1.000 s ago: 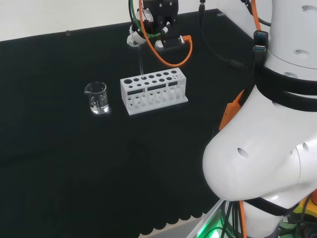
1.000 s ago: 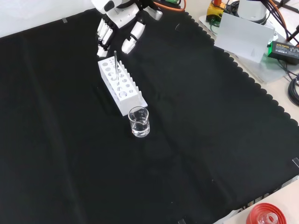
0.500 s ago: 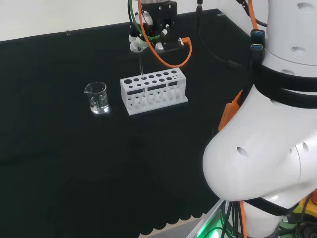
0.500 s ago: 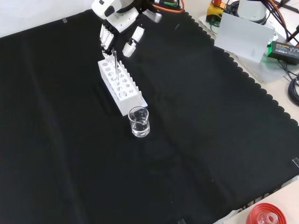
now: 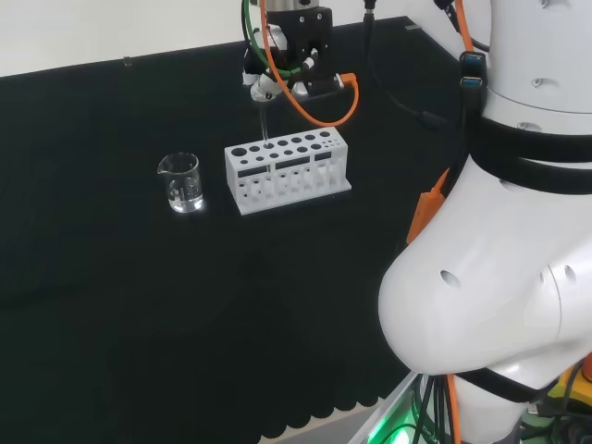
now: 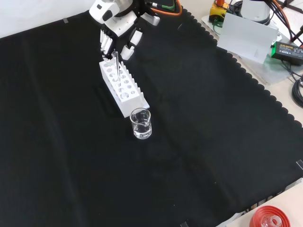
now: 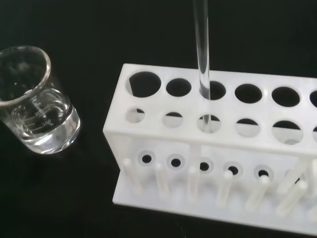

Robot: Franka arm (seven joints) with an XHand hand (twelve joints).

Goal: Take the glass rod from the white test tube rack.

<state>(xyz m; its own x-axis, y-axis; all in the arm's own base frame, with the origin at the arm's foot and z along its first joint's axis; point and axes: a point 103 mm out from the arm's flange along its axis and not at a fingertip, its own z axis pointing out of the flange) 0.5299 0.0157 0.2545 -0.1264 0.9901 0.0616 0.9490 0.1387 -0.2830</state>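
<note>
A white test tube rack [image 5: 287, 171] [image 6: 122, 87] [image 7: 213, 139] stands on the black cloth. A thin clear glass rod [image 5: 265, 125] [image 6: 116, 64] [image 7: 200, 49] rises upright from a hole in the back row, third from the rack's beaker end. The black and white hand [image 5: 264, 81] [image 6: 116, 28] hangs just above the rack. Its fingers [image 6: 105, 42] and thumb [image 6: 129, 49] reach down on either side of the rod's top, with a gap still between them. The hand is open.
A small glass beaker [image 5: 183, 185] [image 6: 141, 124] [image 7: 34, 104] with clear liquid stands close to one end of the rack. The arm's white links [image 5: 499, 277] rise at the head view's right. A red ribbed ring [image 6: 270, 218] and a grey box [image 6: 248, 35] lie off the cloth.
The hand has sunk a little toward the rack and shifted so that fingers and thumb straddle the rod's top. Rod, rack and beaker have not moved.
</note>
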